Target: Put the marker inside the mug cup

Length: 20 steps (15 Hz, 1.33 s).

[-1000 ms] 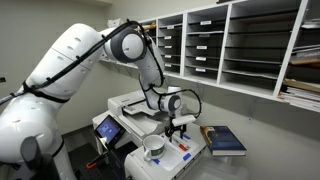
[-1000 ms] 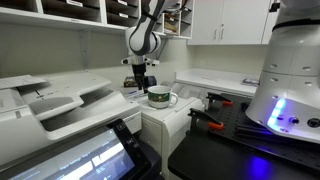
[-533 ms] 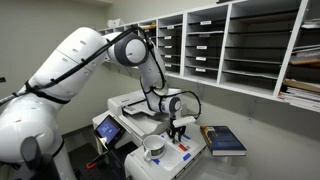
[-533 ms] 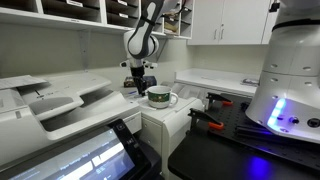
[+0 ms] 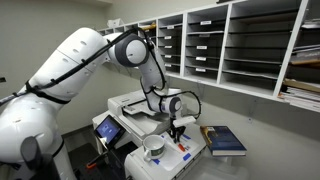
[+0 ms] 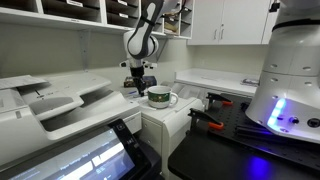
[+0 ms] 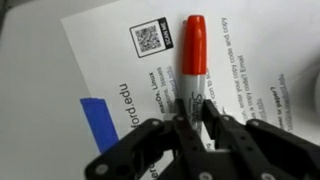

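A printed sheet [image 7: 110, 70] lay on the worktop [image 6: 181, 106], carrying a black-and-white QR code [image 7: 152, 40], a solid blue bar [image 7: 100, 125] and lines of small type running sideways. The letters "ord.edu" could be read; some of the rest was too blurred. The marker [image 7: 193, 65] rested on that sheet at upper centre of the wrist view, its bright red cap pointing to the top of the frame. Its grey barrel bore dark printing that read "Sharpie". The black gripper [image 7: 190, 115], rising from the bottom edge, pinched the barrel between its fingertips [image 7: 168, 128].

In both exterior views the mug cup [image 5: 153, 146] [image 6: 159, 97] stood upright on the worktop near the lowered gripper [image 5: 178, 128]. It was white within, with a wide green band outside, and any contents could not be made out. A blue book [image 5: 225, 140] lay to the right of the gripper in an exterior view.
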{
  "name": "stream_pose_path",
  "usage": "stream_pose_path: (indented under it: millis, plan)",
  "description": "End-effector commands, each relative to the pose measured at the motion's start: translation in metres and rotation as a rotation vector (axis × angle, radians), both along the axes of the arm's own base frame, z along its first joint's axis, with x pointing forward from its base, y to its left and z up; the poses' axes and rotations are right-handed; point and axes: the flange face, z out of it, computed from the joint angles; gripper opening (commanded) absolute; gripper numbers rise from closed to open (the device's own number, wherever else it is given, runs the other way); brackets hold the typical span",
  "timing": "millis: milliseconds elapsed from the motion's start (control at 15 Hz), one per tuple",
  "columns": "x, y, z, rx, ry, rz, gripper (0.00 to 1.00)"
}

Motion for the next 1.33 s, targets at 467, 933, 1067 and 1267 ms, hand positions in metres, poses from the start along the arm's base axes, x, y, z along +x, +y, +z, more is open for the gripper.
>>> stream_pose_path:
  millis: [467,933,1067,1267]
  plan:
    - [-0.029,0.007,0.104,0.468,-0.025,0.182,0.06]
    - [-0.073,-0.003,0.159,0.697,0.183,0.304,0.06]
    - [-0.085,-0.008,0.160,0.746,0.295,0.348,0.06]
    - [-0.097,-0.006,0.150,0.753,0.383,0.382,0.06]
